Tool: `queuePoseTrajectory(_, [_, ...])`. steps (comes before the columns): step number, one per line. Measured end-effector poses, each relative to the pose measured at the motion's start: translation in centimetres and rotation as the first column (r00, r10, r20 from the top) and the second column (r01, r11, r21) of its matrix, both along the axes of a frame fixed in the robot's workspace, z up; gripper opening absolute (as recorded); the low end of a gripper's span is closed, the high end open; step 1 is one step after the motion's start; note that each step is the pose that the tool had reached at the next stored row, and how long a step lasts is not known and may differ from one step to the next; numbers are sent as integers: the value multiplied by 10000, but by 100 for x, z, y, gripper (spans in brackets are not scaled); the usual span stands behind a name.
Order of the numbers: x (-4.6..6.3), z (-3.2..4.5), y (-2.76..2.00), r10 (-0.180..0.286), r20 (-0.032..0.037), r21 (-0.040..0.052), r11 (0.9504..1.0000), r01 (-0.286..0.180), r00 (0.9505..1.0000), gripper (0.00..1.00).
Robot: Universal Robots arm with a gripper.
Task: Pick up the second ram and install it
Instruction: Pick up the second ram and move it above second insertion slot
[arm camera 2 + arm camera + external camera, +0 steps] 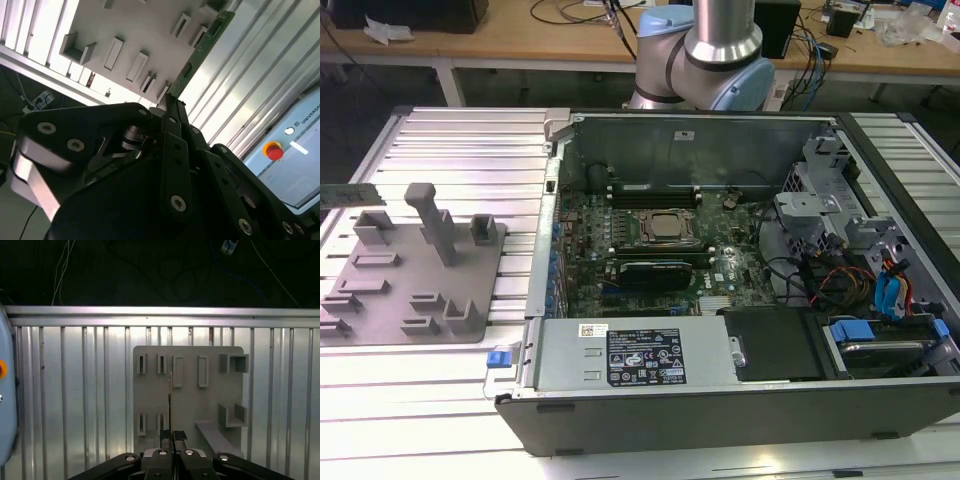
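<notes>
The arm (pixel 720 45) is a silver tube with pale-blue joint caps; its hand (pixel 168 100) is matte black linkage studded with silver screws.

you've got the second ram (pixel 350 195), a thin green stick, lying level and edge-up over the grey fixture plate (pixel 415 275), one end pinched in the gripper (pixel 170 100).

Bright overhead light; glare streaks on ribbed counter (pixel 450 140); dark beyond its edge; hand (pixel 170 100) close, slightly soft.
</notes>
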State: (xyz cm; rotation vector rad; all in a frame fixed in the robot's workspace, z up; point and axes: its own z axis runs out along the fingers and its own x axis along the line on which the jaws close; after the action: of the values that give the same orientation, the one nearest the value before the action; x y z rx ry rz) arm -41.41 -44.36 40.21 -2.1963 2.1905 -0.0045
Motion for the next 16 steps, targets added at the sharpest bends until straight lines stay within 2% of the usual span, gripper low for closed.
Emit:
queuePoseTrajectory(1, [0, 63, 0, 0, 26, 1, 10000, 0, 10000, 9])
queuePoseTrajectory(3, [0, 135, 1, -1, 33, 9, 10000, 1, 10000, 9])
queuePoseTrajectory(6, [1, 141, 0, -1, 20, 8, 10000, 1, 10000, 9])
queuePoseTrajectory(7, [4, 141, 0, 0, -203, 7, 10000, 0, 9998, 9])
queuePoseTrajectory(8, [11, 138, 0, 1, -546, 10, 10000, 0, 9985, 9])
queuePoseTrajectory(9, [11, 137, 0, -1, -653, 11, 10000, 2, 9979, 9])
queuePoseTrajectory(12, [13, 149, 0, 0, -675, 12, 10000, 1, 9977, 9])
queuePoseTrajectory(16, [13, 252, 0, 0, -674, 14, 10000, 1, 9977, 9])
